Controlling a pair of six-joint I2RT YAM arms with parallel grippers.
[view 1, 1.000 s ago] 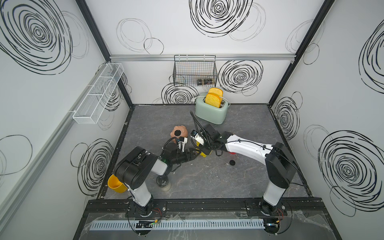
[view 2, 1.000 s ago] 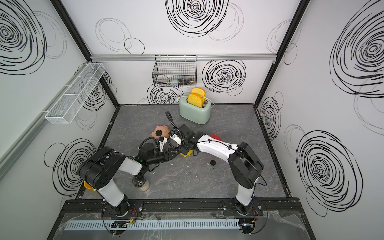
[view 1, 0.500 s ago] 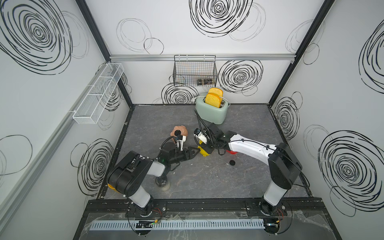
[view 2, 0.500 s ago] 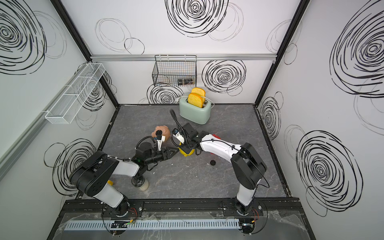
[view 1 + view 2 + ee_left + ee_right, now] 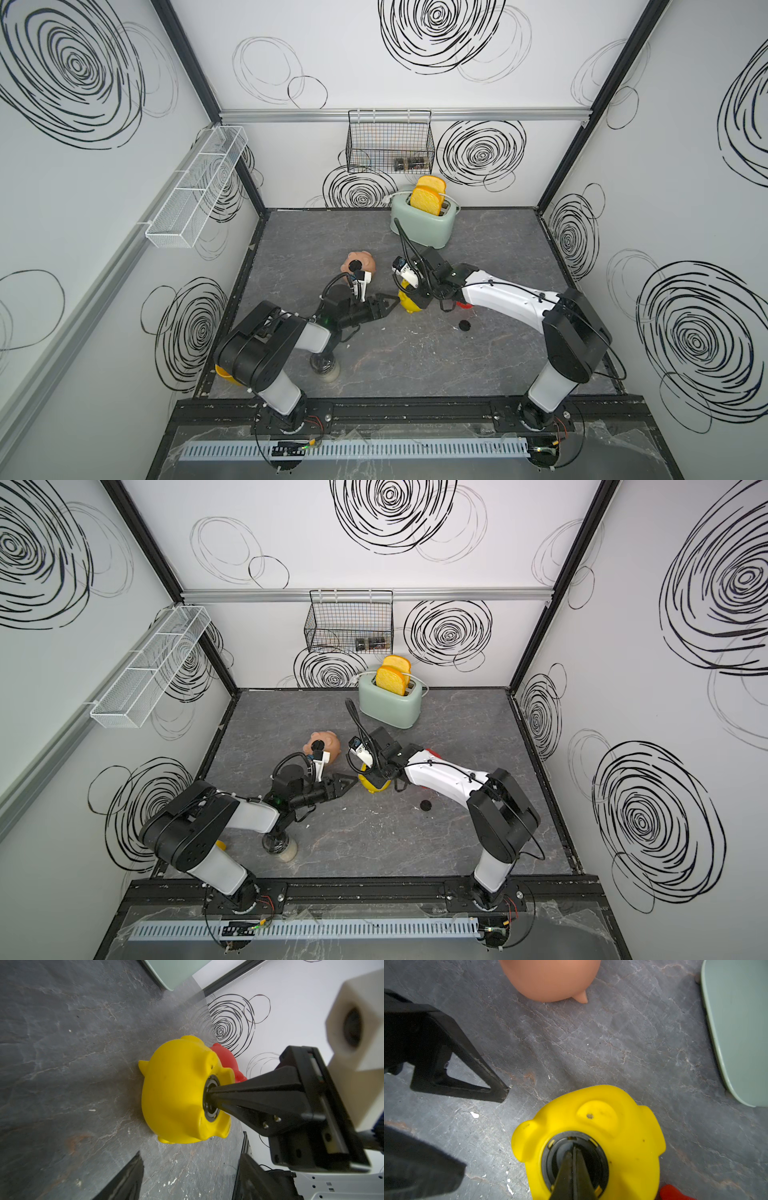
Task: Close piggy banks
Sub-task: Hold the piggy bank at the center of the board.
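Observation:
The yellow piggy bank (image 5: 629,1126) lies belly up mid-table, a black plug (image 5: 548,1159) seated in its belly hole. My right gripper (image 5: 573,1150) is shut, its tips resting in the plug's recess; it also shows in the left wrist view (image 5: 209,1093). My left gripper (image 5: 390,303) is open and empty, just left of the yellow piggy bank (image 5: 410,307) and not touching it. The pink piggy bank (image 5: 365,262) lies behind my left wrist with a black plug in its belly. The red piggy bank (image 5: 225,1057) is mostly hidden under my right arm. A loose black plug (image 5: 464,325) lies on the floor.
A mint-green toaster (image 5: 422,226) with toast stands at the back. A small jar (image 5: 326,368) stands under my left arm. A yellow mug (image 5: 224,372) sits in the front left corner. A wire basket (image 5: 390,141) hangs on the back wall, a white shelf (image 5: 195,187) on the left wall.
The left arm's elbow has swung toward the front while its open gripper stays beside the yellow piggy bank. The right wrist has shifted slightly over the plug.

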